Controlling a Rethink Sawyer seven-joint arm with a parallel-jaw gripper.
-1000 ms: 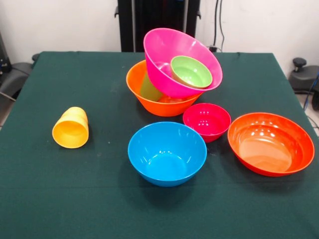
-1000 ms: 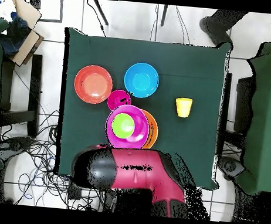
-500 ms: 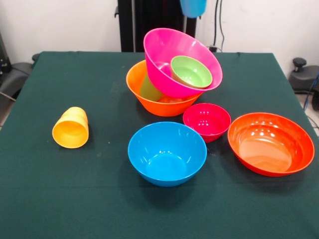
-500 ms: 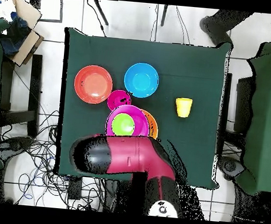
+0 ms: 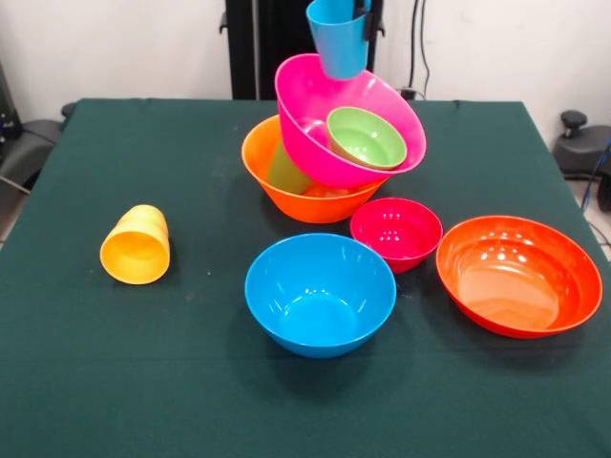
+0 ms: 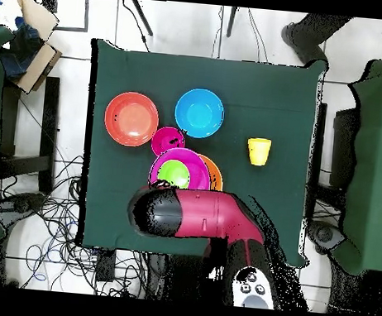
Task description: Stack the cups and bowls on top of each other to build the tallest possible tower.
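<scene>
Holding the blue cup (image 5: 339,38) by its rim at the top edge of the front view, gripper (image 5: 363,21) pinched on the right wall, cup upright and hanging just over the back rim of the pink bowl (image 5: 315,114). Below: pink bowl tilted inside the orange bowl (image 5: 263,162), green bowl (image 5: 366,136) nested in it, the whole tower leaning forward. Off to the side: yellow cup (image 5: 136,245) on its side, well apart; blue bowl (image 5: 320,291), magenta bowl (image 5: 395,232) and red-orange bowl (image 5: 518,274) loose on the table (image 5: 115,382). Likely light, stiff, slick plastic throughout; a rim pinch suits the cups, though any nudge probably slides the tilted pile. In the overhead view, arm (image 6: 197,219) covering the cup
</scene>
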